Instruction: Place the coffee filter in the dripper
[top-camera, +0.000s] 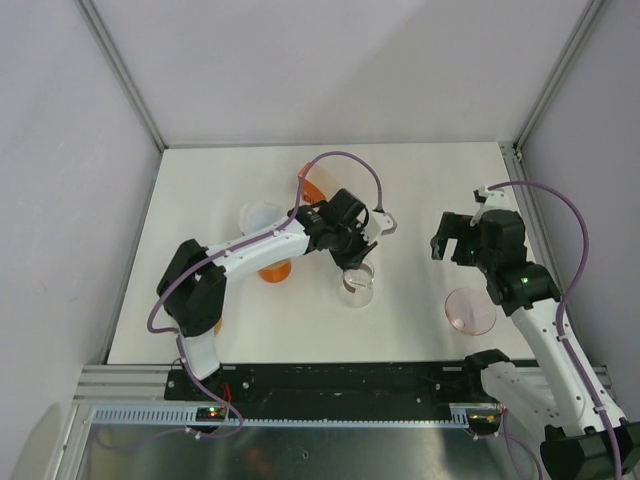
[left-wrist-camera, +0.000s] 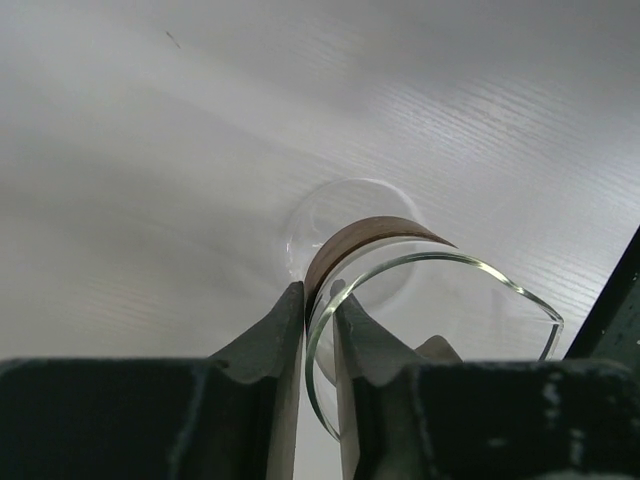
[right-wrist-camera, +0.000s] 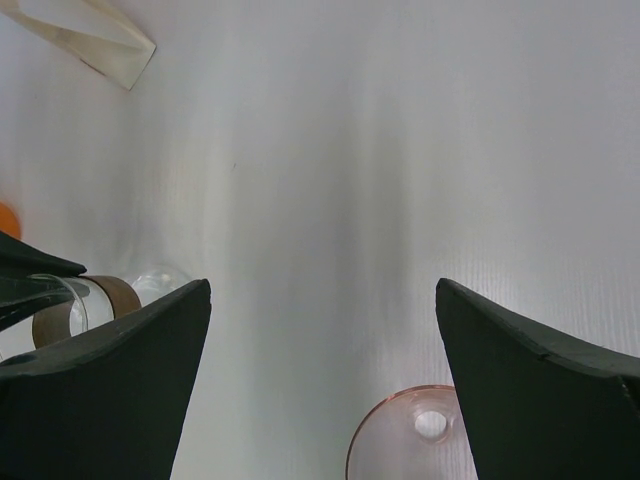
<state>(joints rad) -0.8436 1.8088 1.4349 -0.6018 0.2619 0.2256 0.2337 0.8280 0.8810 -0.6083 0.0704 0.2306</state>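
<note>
The coffee filter (right-wrist-camera: 95, 40) lies on the table (top-camera: 420, 180), far and left of the pink dripper (top-camera: 468, 310) and well apart from it, probably set aside while the glass jug (top-camera: 357, 282) is dealt with. It is a pale, thin paper wedge, folded flat with a crisp crease. The left gripper (left-wrist-camera: 318, 292) straddles the jug's rim, seemingly to position it; whether it pinches the glass I cannot tell. The right gripper (right-wrist-camera: 322, 290) hangs near the dripper, spread wide and empty.
</note>
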